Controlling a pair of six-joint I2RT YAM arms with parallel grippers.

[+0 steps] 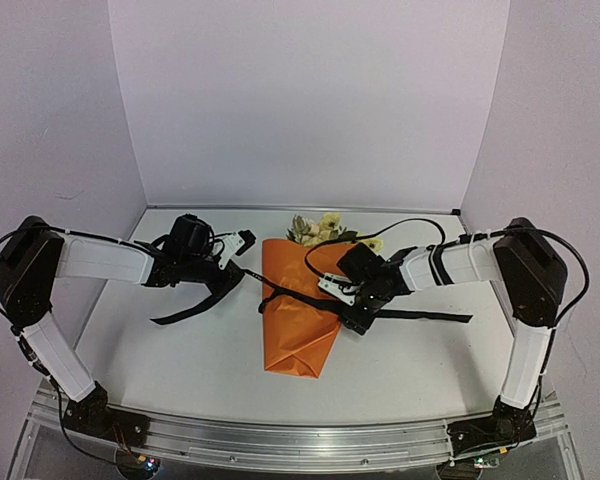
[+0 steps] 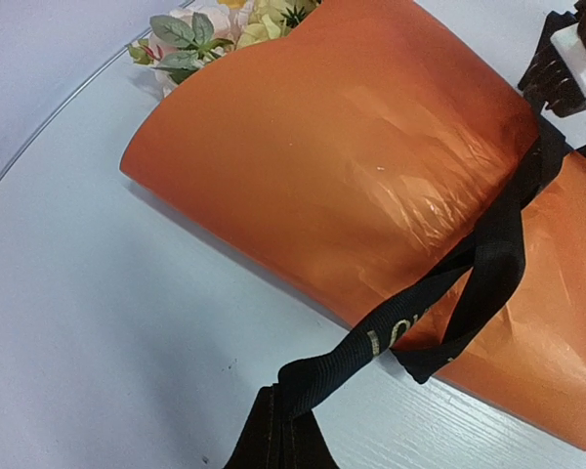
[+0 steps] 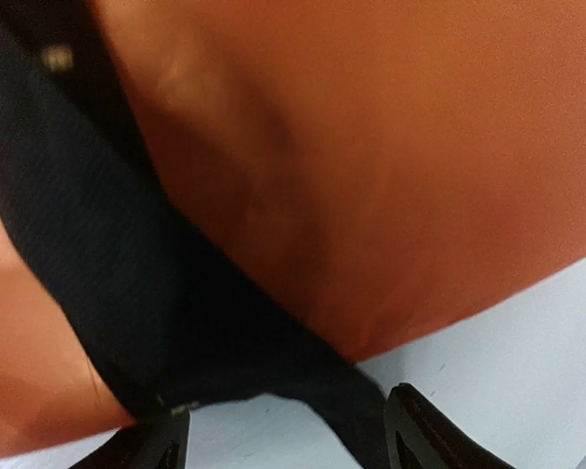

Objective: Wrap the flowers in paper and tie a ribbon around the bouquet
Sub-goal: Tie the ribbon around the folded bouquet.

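Now, bouquet (image 1: pixel 298 315) on table (image 1: pixel 180 350), ribbon (image 2: pixel 391 332) crossed over its middle. Left jaws pinch ribbon end; right jaws wide (holding nothing) at bouquet's right edge. Hold left end taut, regrip tail near crossing.

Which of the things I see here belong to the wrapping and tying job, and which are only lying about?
Belong to the job:
bouquet
orange paper
flowers
black ribbon
left gripper, shut on the ribbon
right gripper, open at the ribbon

Only there, not used:
table
robot cable
back wall
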